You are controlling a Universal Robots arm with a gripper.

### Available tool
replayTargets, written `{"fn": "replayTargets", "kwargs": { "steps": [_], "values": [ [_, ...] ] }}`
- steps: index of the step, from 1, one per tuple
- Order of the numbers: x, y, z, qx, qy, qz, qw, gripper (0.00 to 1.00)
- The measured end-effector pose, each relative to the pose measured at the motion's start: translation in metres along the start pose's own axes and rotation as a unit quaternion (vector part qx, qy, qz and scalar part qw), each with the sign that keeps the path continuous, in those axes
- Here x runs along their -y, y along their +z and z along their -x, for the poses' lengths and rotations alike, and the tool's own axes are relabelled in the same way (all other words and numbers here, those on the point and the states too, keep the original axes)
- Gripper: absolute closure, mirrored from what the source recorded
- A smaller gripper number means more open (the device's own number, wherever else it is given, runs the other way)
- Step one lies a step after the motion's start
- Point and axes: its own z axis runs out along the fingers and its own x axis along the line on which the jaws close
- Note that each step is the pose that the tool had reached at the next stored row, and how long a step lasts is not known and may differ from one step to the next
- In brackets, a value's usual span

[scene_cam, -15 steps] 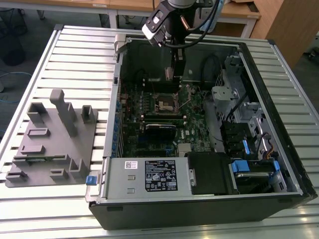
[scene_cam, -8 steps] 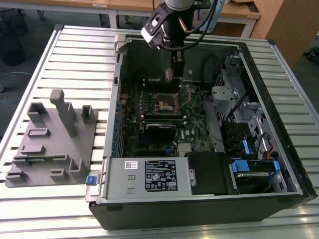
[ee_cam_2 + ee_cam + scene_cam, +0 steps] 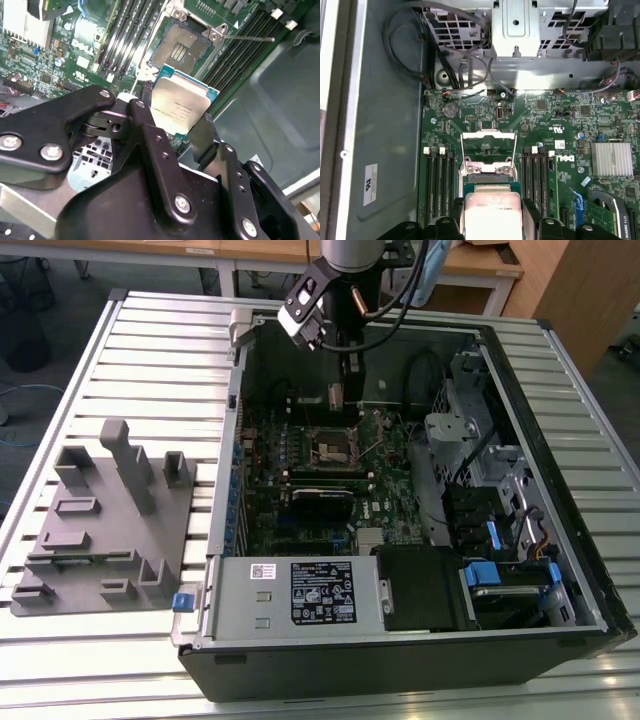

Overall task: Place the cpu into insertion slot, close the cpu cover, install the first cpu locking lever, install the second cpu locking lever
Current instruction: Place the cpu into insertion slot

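Observation:
My gripper (image 3: pixel 175 124) is shut on the cpu (image 3: pixel 181 106), a flat square chip with a grey metal top, gripped at two opposite edges by black fingers (image 3: pixel 146 116). In the first wrist view the cpu (image 3: pixel 492 210) hangs just above the insertion slot (image 3: pixel 487 170) and covers part of it. The slot (image 3: pixel 181 46) lies open on the green board, its pale centre showing. The cpu cover (image 3: pixel 487 135) stands raised at the slot's far side. A thin lever rod (image 3: pixel 250 37) sticks out beside the slot. In the exterior view the gripper (image 3: pixel 339 392) hovers inside the case, a little behind the slot (image 3: pixel 333 445).
Long black memory slots (image 3: pixel 439 185) flank the socket on both sides. A finned heat sink (image 3: pixel 612 159), cables (image 3: pixel 455 70) and a metal drive cage (image 3: pixel 455 430) lie around it. The power supply (image 3: pixel 300 595) fills the case front. A grey fixture (image 3: pixel 105 515) rests on the table.

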Motion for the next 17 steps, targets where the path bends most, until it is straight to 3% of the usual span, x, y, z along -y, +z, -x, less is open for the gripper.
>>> {"fn": "replayTargets", "kwargs": {
  "steps": [10,17],
  "values": [
    [0.0037,0.0171,0.0006,0.0,0.0,-0.0006,1.0,0.46],
    [0.0052,0.022,0.0007,-0.0001,0.0,-0.0006,1.0,0.46]
  ]
}}
